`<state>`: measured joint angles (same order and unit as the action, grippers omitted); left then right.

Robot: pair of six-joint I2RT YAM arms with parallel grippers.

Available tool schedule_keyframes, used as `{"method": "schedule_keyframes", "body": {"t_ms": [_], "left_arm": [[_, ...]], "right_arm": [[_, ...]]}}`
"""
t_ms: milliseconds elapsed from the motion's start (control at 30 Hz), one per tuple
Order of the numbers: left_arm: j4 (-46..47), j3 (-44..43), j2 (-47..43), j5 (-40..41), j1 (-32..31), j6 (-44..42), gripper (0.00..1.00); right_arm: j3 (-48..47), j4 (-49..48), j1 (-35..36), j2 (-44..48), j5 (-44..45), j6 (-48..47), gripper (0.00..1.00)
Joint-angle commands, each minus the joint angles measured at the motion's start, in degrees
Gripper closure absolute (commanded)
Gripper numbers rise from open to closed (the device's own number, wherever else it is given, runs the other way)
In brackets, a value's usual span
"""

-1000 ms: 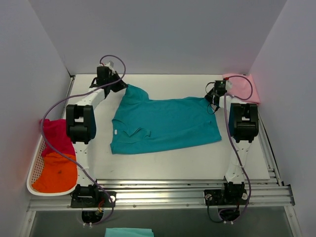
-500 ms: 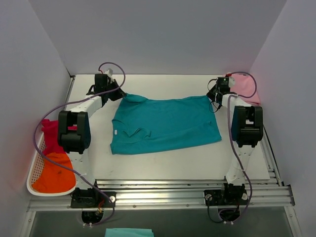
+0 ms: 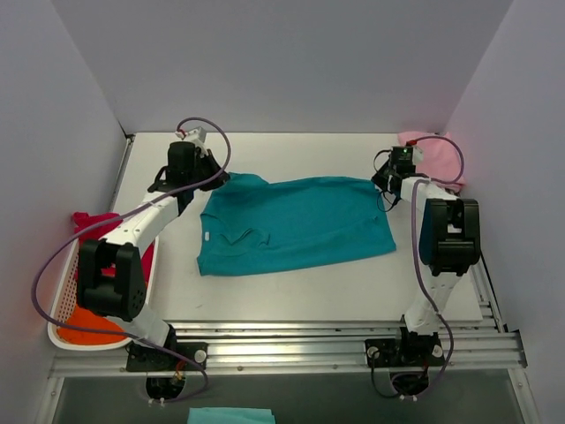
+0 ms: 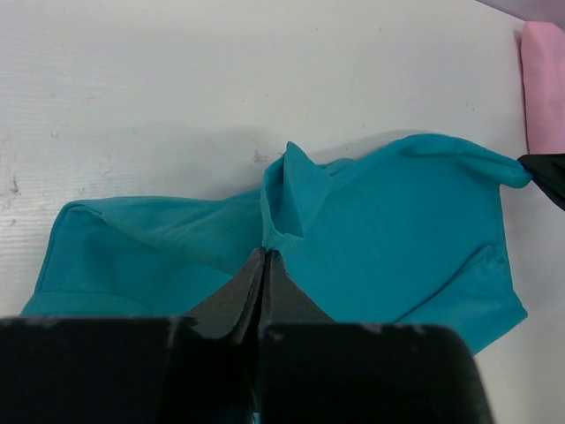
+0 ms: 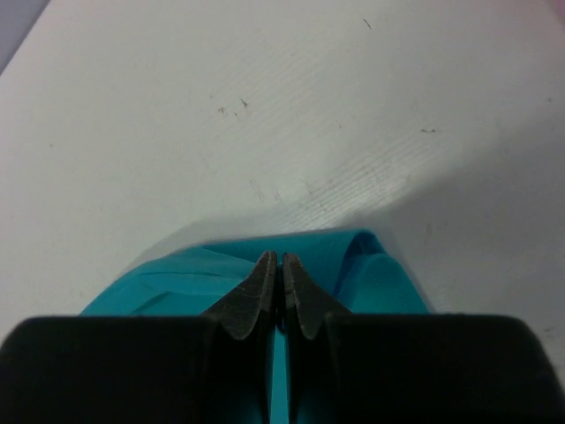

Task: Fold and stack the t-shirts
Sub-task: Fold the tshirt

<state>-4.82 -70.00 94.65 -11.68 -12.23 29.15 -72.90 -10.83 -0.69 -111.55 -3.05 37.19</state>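
The teal t-shirt [image 3: 296,221] lies spread in the middle of the table. My left gripper [image 3: 214,177] is shut on its far left corner, and the left wrist view shows the cloth [image 4: 371,212] bunched up at the closed fingertips [image 4: 263,258]. My right gripper [image 3: 382,183] is shut on its far right corner, with teal cloth [image 5: 221,265] pinched between the fingers [image 5: 281,263]. The pale pink t-shirt [image 3: 434,152] lies folded at the far right and also shows in the left wrist view [image 4: 543,79]. The magenta-red t-shirt [image 3: 88,223] and the orange t-shirt [image 3: 75,322] lie in the basket.
The white plastic basket [image 3: 55,311] sits at the table's left edge, partly under my left arm. White walls close in the back and both sides. A metal rail [image 3: 291,340] runs along the near edge. A teal piece [image 3: 229,415] shows below it.
Both grippers have drawn the shirt's far edge a little toward me. The left arm's elbow has swung down and left over the basket; the raised left sleeve is now held higher.
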Motion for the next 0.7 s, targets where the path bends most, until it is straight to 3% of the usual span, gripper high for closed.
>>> {"method": "schedule_keyframes", "body": {"t_ms": [0,433,633,667], "left_arm": [[-0.97,2.75,-6.66,3.94,-0.43,-2.07,0.98],[-3.97,18.75,-23.62,11.15,-3.85,-1.99,0.98],[-9.50,26.65,-30.39,25.81,-12.46,3.27,0.98],[-11.94,27.54,-31.88,28.01,-13.69,6.24,0.97]], "right_arm": [[2.67,0.37,0.25,5.37,0.24,-0.80,1.00],[17.34,-0.68,-0.01,17.84,1.73,-0.54,1.00],[24.55,0.37,-0.19,24.08,5.59,0.77,1.00],[26.57,0.98,-0.19,24.88,7.43,1.39,0.95]]}}
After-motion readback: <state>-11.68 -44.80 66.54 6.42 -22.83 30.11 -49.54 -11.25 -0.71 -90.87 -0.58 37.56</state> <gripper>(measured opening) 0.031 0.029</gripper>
